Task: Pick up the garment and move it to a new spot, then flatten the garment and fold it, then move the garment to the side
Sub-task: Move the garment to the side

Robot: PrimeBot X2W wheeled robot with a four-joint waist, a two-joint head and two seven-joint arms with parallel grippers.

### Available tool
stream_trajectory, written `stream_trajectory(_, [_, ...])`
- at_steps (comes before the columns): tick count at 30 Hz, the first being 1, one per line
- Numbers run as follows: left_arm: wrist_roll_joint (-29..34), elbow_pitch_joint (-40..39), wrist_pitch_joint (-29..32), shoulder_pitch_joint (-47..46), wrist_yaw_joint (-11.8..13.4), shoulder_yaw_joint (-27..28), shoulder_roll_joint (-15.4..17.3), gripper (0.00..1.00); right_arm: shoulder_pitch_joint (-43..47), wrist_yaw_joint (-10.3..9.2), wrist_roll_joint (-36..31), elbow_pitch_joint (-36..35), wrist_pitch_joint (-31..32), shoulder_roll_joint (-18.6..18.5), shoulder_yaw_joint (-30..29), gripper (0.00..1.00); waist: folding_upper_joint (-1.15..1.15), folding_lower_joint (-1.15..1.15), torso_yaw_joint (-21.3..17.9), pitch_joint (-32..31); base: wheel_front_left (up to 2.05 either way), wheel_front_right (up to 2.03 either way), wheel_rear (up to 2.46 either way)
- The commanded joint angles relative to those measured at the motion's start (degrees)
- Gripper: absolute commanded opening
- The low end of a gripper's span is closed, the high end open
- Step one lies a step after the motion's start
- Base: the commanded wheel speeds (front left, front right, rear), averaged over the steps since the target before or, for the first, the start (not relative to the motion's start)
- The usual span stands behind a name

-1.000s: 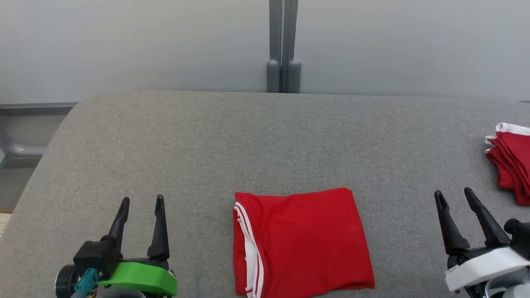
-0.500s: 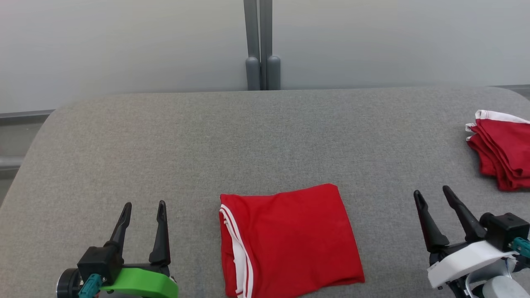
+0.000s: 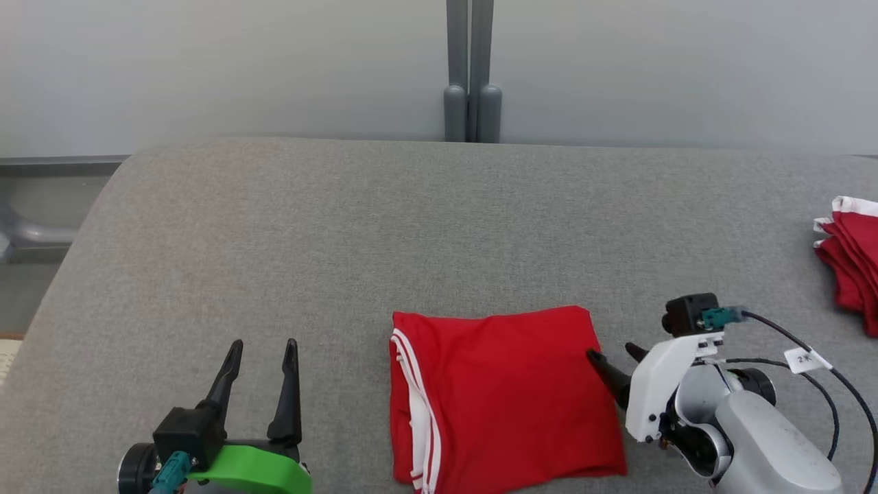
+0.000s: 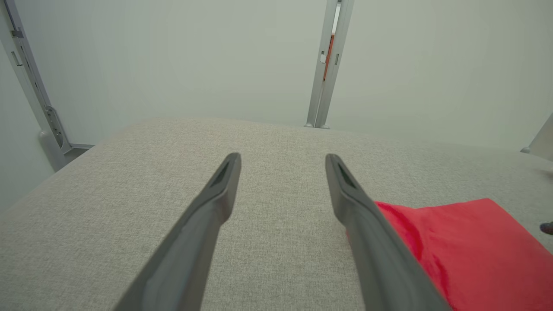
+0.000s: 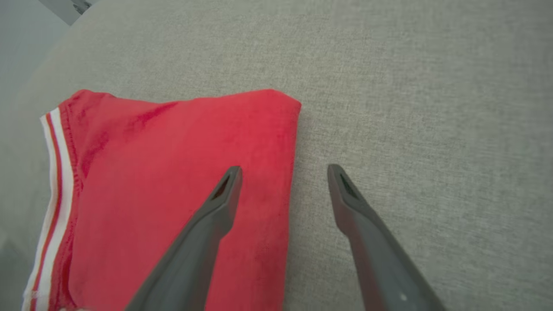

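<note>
The garment (image 3: 507,391) lies folded into a red rectangle on the grey fabric surface (image 3: 343,226), with white red-striped trim along its left edge; its lettering is hidden. It also appears in the left wrist view (image 4: 475,242) and the right wrist view (image 5: 173,164). My right gripper (image 3: 612,353) is open at the garment's right edge, pointing left. In the right wrist view that gripper (image 5: 284,170) straddles the edge, one finger over red cloth and one over grey fabric. My left gripper (image 3: 264,343) stands open and empty to the garment's left, also seen from its wrist (image 4: 283,157).
Another red piece with white trim (image 3: 854,267) lies folded in layers at the surface's far right edge. A grey wall with a vertical post (image 3: 471,75) stands behind the surface. The surface's left end is rounded, and beyond it the floor drops away.
My right arm has swung inward and turned its open fingers left onto the garment's right edge. The head camera shifted sideways between frames. The left gripper has hardly moved.
</note>
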Motion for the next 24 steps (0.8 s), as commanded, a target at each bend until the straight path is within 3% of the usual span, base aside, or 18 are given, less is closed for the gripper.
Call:
stream_trajectory(1, [0.6,0.3,-0.1,-1.2,-0.4,-0.1,-0.2,1.00,-1.6,0.00,-0.2,1.3,2.0,-0.1,-0.1,1.00,0.00,0.00,1.7,0.9,0.00,0.00,0.00])
stream_trajectory(9, [1.3,2.0,-0.1,-2.8,-1.3,-0.4,-1.2,1.00,-3.6,0.00,2.2,7.9,11.2,1.6,-0.1,1.00,0.00,0.00,4.1,2.8,0.00,0.00,0.00])
stream_trajectory(11, [1.4,2.3,-0.1,-2.9,-1.5,-0.2,-1.4,1.00,-3.6,0.00,2.5,8.1,11.2,1.8,0.0,0.68,0.00,0.00,4.1,2.8,0.00,0.00,0.00])
stream_trajectory(12, [1.4,2.5,-0.1,-2.9,-1.6,-0.1,-1.5,1.00,-3.6,0.00,2.7,8.0,10.9,1.9,0.0,0.43,0.00,0.00,4.0,2.8,0.00,0.00,0.00])
stream_trajectory(13, [1.4,2.6,-0.1,-2.9,-1.7,-0.1,-1.5,1.00,-3.7,0.00,2.7,7.7,10.6,1.8,0.3,0.38,0.00,0.00,3.8,2.7,0.00,0.00,0.00])
stream_trajectory(14, [1.5,2.7,-0.1,-3.1,-1.9,-0.1,-1.6,1.00,-3.9,0.00,2.8,7.1,9.8,1.7,0.6,0.00,0.00,0.00,3.6,2.7,0.00,0.00,0.00])
stream_trajectory(19, [2.1,2.4,-0.1,-3.2,-2.1,-0.1,-1.8,1.00,-5.3,0.00,3.7,4.7,6.2,0.1,1.7,0.00,0.00,0.00,1.4,2.2,0.00,0.00,0.00])
stream_trajectory(24, [2.7,2.0,-0.1,-3.4,-2.5,-0.5,-2.0,1.00,-7.6,-0.04,4.7,2.8,4.7,-2.9,3.6,0.00,0.00,0.00,-3.5,2.1,0.00,0.00,0.00])
